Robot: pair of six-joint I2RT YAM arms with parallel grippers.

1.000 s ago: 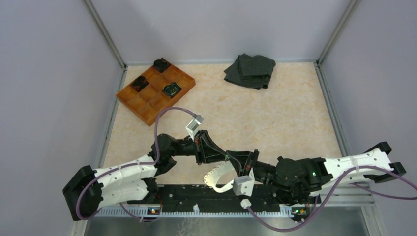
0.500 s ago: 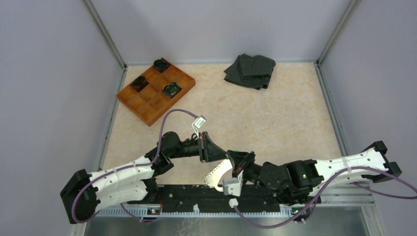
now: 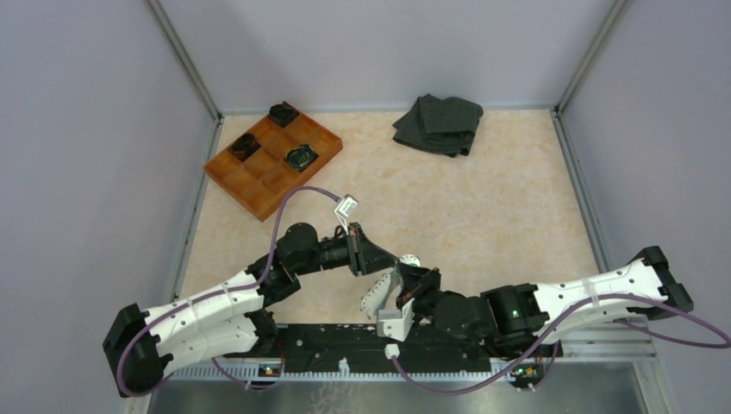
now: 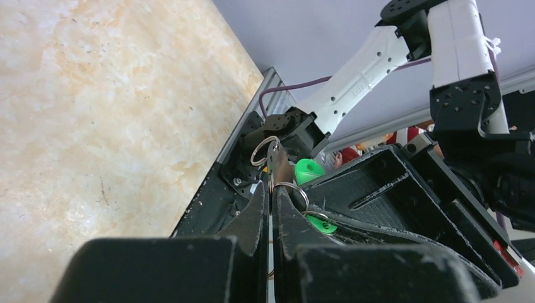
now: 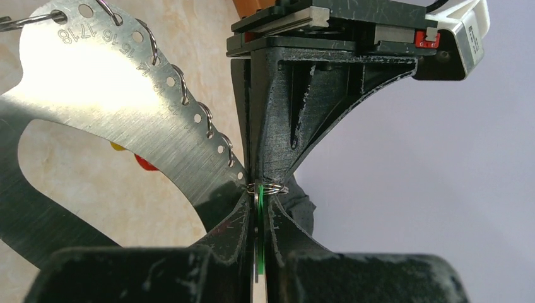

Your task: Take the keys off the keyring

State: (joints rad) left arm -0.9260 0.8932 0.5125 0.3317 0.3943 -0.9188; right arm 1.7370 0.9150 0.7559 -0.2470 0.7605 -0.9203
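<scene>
My two grippers meet tip to tip above the near middle of the table. The left gripper is shut on the edge of a curved steel plate. The right gripper is shut on a flat grey key with a green cover. A small wire keyring sits right at the touching tips. Beside it hangs the curved steel plate with numbered holes that carry small rings. Green tags show behind the left gripper's tips.
An orange compartment tray with black round objects stands at the back left. A dark folded cloth lies at the back. Grey walls close in three sides, and a black rail runs along the near edge.
Both grippers have turned and come down a little, and the meeting point has shifted slightly away. Both grippers stay shut.
</scene>
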